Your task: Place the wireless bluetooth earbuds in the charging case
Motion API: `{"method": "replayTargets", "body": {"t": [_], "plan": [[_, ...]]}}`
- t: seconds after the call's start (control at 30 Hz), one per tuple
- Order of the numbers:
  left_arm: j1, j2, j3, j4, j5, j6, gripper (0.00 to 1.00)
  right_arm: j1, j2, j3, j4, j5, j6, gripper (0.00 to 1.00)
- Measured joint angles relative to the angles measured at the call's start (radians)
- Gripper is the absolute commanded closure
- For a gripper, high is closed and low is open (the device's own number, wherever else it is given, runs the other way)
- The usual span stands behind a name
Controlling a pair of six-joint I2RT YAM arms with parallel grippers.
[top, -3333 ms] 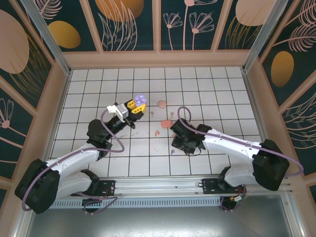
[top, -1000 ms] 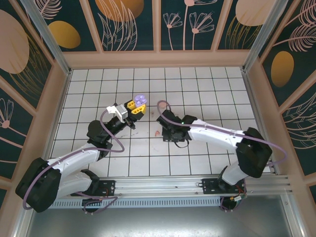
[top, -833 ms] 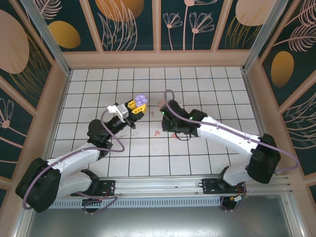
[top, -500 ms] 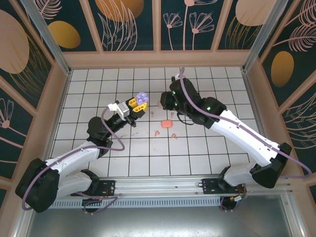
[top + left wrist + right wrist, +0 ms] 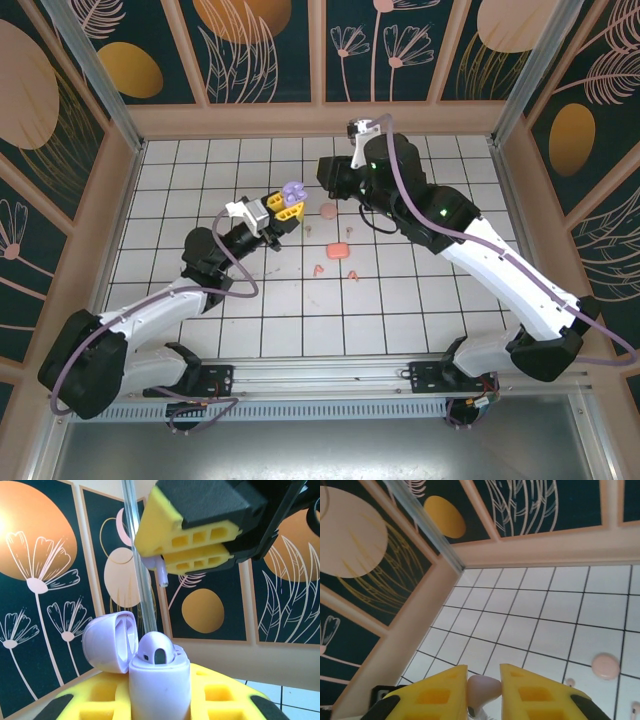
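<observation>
The lilac charging case [image 5: 160, 687] is held upright off the table in the left gripper [image 5: 288, 202], its lid [image 5: 111, 641] swung open to one side and one lilac earbud [image 5: 156, 652] seated inside. A second lilac earbud [image 5: 161, 570] hangs stem-down just above it, pinched in the right gripper [image 5: 483, 680]. Two coral-orange earbuds [image 5: 318, 269] lie loose on the tiles near a coral case [image 5: 337, 250].

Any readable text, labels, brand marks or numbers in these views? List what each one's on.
None readable in these views.
On the lilac case: no brand or marking visible.
On the earbud: plain.
On the wall panels: flower art, no words.
On the floor tiles: grid lines only.
</observation>
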Motion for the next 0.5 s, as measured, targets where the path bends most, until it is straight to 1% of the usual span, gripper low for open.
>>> {"method": "replayTargets", "body": {"t": [0.27,0.5], "plan": [[0.000,0.045,0.016,0.023,0.000,-0.010,1.00,0.015,-0.022,-0.054,0.069,-0.077,-0.019,0.79],[0.000,0.048,0.032,0.033,0.000,-0.019,1.00,0.041,-0.022,-0.101,0.100,-0.102,-0.019,0.79]]}}
